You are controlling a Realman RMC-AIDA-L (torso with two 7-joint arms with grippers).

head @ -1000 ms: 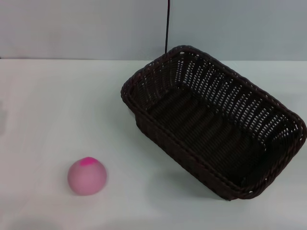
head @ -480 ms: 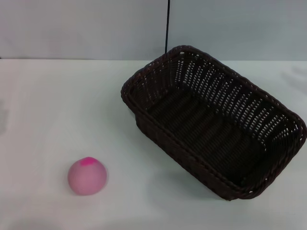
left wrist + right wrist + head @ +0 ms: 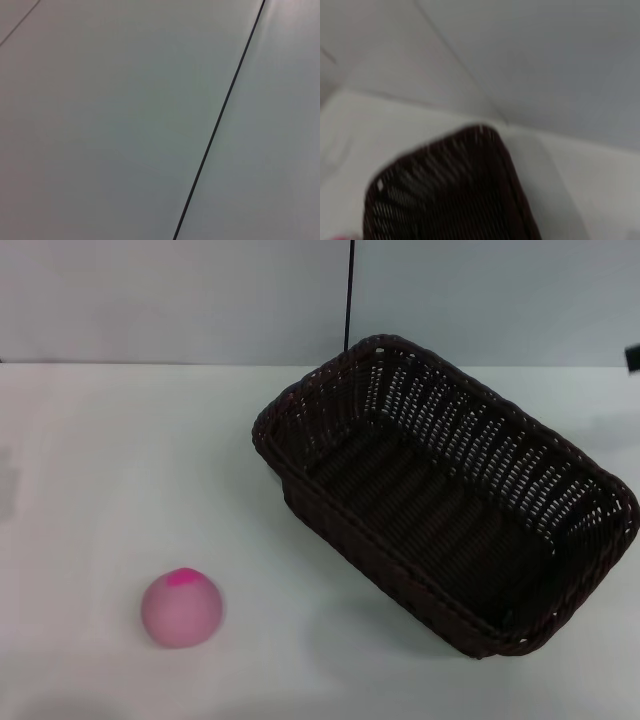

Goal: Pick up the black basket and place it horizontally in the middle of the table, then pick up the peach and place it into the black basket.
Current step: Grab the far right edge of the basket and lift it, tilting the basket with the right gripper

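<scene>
Right end effector (image 3: 633,357): only a small dark piece of it can be seen at the far right edge of the head view, where nothing was seen half a second ago. Whether it is open or closed cannot be told. The black basket (image 3: 445,495) lies just below and to the left of it, slanted on the white counter (image 3: 120,460), and has not been moved. The peach (image 3: 181,608) sits far off to the left, well apart from the basket. It is judged that the basket is about to be reached for. The left end effector is not seen.
</scene>
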